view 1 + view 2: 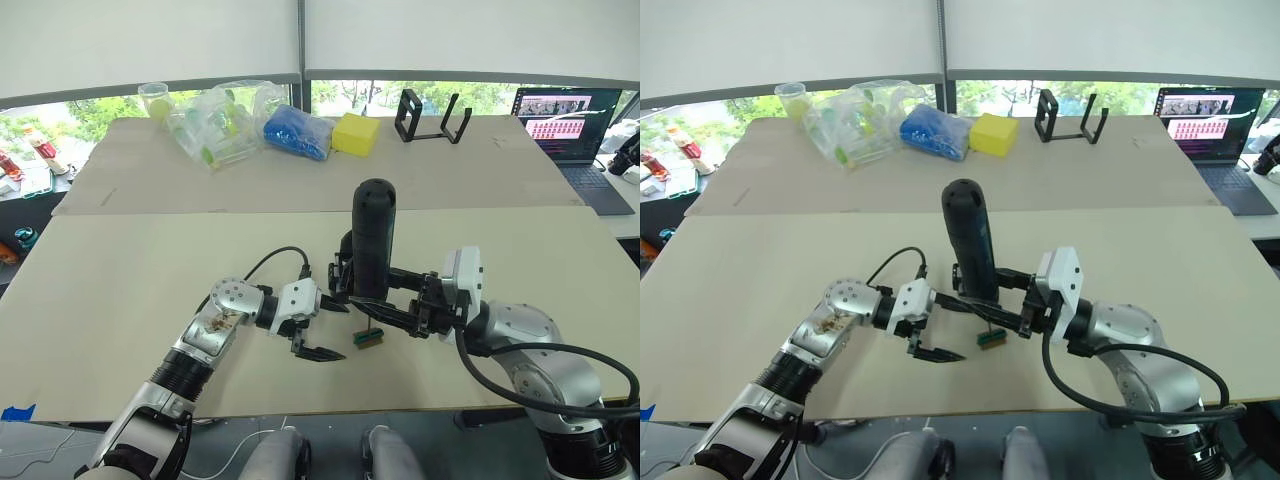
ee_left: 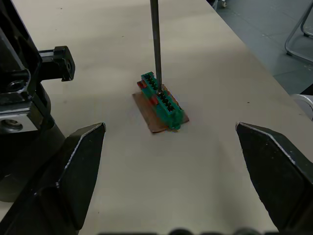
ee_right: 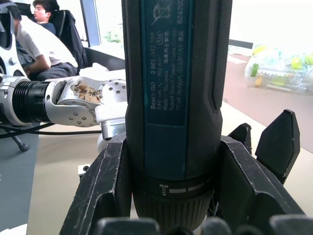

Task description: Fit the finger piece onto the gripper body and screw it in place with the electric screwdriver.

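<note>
Gripping electric screwdriver [image 1: 373, 238] upright, right gripper [image 1: 385, 303] clamped round its body; bit tip touching green-and-brown block [image 2: 162, 102] on table [image 1: 120, 300]. Left gripper [image 1: 322, 328] beside block, fingers spread wide, empty.

Head stereo looks down over table [image 1: 120, 300]; wrist cams close-up, both sharing electric screwdriver [image 3: 176, 98].

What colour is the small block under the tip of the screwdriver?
Green, on a brown base; the block shows best in the left wrist view.
</note>
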Robot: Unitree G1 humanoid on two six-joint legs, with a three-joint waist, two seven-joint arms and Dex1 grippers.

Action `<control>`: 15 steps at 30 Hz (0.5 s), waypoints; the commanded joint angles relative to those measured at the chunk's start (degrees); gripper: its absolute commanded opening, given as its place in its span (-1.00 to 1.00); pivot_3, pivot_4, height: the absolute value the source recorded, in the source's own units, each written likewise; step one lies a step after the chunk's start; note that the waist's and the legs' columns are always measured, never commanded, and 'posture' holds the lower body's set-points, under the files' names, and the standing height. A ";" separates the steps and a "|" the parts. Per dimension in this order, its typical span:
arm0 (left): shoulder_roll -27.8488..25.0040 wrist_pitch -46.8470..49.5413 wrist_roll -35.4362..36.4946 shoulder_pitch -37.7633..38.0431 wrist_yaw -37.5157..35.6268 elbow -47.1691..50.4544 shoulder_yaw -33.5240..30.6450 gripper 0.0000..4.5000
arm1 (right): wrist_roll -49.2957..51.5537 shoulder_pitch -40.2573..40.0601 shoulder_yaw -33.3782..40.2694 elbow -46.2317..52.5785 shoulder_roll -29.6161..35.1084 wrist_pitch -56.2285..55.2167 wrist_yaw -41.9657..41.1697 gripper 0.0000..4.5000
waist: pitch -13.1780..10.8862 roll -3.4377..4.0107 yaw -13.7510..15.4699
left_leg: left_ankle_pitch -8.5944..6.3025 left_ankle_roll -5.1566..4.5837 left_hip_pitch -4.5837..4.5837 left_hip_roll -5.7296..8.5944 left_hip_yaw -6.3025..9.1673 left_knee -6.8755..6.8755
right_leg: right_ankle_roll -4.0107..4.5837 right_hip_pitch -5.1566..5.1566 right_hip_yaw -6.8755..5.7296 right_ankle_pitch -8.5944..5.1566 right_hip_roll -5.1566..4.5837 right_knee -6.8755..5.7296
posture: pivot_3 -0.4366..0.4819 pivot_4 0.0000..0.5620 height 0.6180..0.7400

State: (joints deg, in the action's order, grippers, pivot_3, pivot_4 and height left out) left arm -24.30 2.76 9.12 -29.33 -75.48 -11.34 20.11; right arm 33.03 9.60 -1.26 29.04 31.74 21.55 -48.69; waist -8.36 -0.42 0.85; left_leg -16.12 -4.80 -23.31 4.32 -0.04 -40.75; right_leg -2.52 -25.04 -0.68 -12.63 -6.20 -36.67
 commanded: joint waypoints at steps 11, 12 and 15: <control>-0.36 0.08 0.72 -0.44 0.18 1.42 -0.81 1.00 | 0.36 0.26 1.50 1.35 -0.72 -2.49 0.18 -0.15 | 0.00 0.00 -0.01 | 0.00 0.00 0.00 0.00 0.00 0.00 | 0.00 0.00 0.00 0.00 0.00 0.00 | -0.05 -0.47 1.00; -0.55 0.18 0.81 -0.38 0.09 1.52 -0.92 1.00 | 0.70 0.34 1.69 1.82 -0.72 -2.19 0.37 -0.15 | 0.00 0.00 -0.01 | 0.00 0.00 0.00 0.00 0.00 0.00 | 0.00 0.00 0.00 0.00 0.00 0.00 | -0.05 -0.47 1.00; -1.41 1.27 1.45 -0.35 -0.35 2.09 -1.48 1.00 | 2.37 0.92 2.71 3.34 -0.51 -0.97 1.06 -0.15 | 0.00 0.00 -0.03 | 0.00 0.00 0.00 0.00 0.00 0.00 | 0.00 -0.01 0.00 0.00 0.00 0.00 | -0.05 -0.47 1.00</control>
State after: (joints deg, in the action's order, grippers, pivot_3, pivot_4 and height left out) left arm -25.14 3.63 9.22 -29.34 -75.52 -11.11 19.98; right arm 32.92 9.51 -1.13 28.82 31.20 21.12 -48.14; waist -8.36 -0.42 0.82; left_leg -16.12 -4.80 -23.31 4.32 -0.05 -40.75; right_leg -2.52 -25.05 -0.68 -12.63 -6.19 -36.67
